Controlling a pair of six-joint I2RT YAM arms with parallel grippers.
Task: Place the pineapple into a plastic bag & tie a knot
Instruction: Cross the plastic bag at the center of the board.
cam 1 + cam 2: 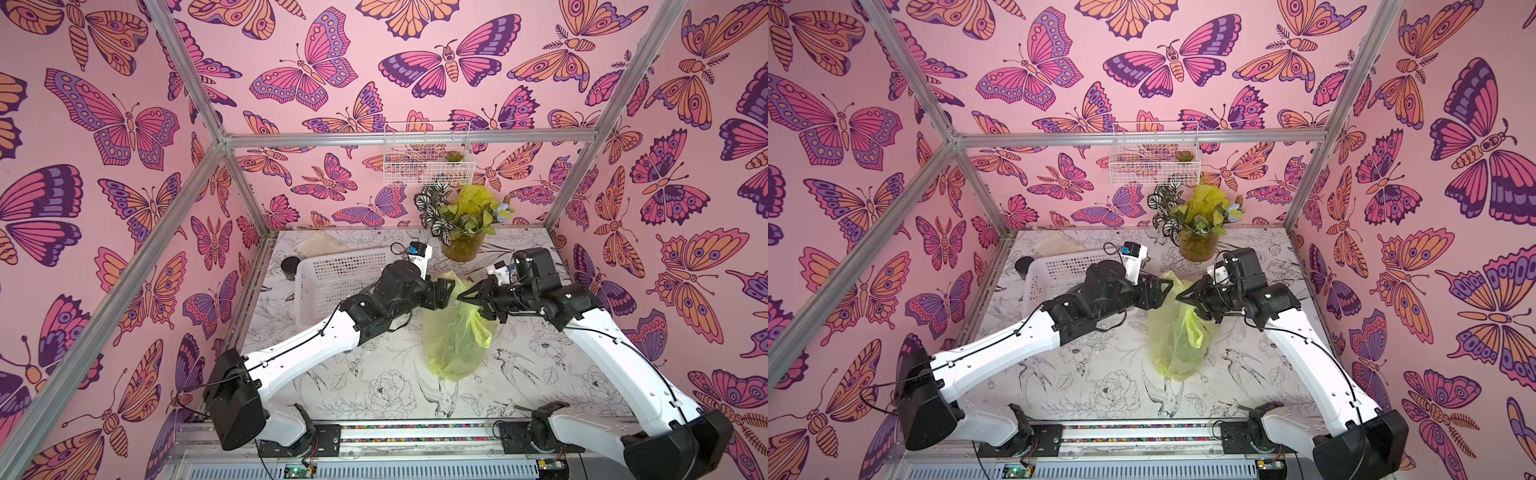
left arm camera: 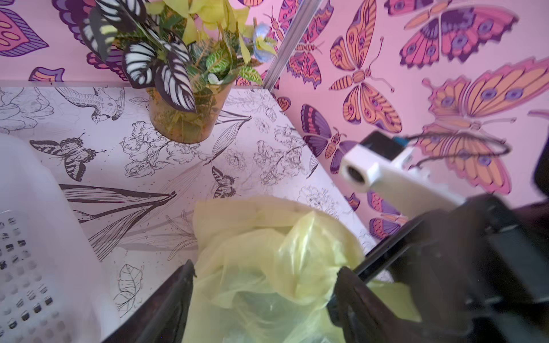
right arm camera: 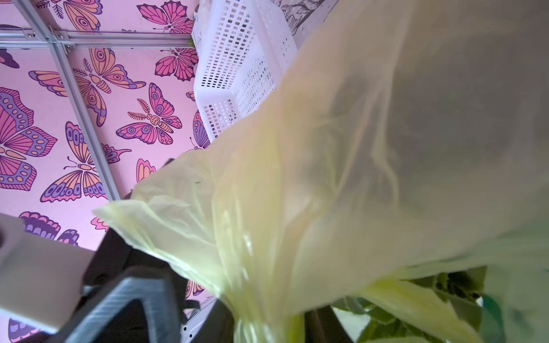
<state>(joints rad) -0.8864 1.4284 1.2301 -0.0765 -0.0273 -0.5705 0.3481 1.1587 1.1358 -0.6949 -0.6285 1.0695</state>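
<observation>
On the floral table (image 1: 374,386), within butterfly walls (image 1: 332,62): plastic bag (image 1: 453,345).

The translucent yellow-green plastic bag (image 3: 341,178) fills most of the view, blurred, and its film bunches down between the dark fingers (image 3: 319,326), which stand apart. Beyond the fingers are a white perforated basket (image 3: 237,74) and the butterfly wall (image 3: 89,133). Green leaves (image 3: 383,326) show just beside one finger.

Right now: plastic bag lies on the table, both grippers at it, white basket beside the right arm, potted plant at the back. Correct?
One slip: the white basket is beside the left arm, not the right, as both top views show. The rest holds: the plastic bag lies on the table, the left gripper and right gripper are at it, and the potted plant is at the back.
</observation>
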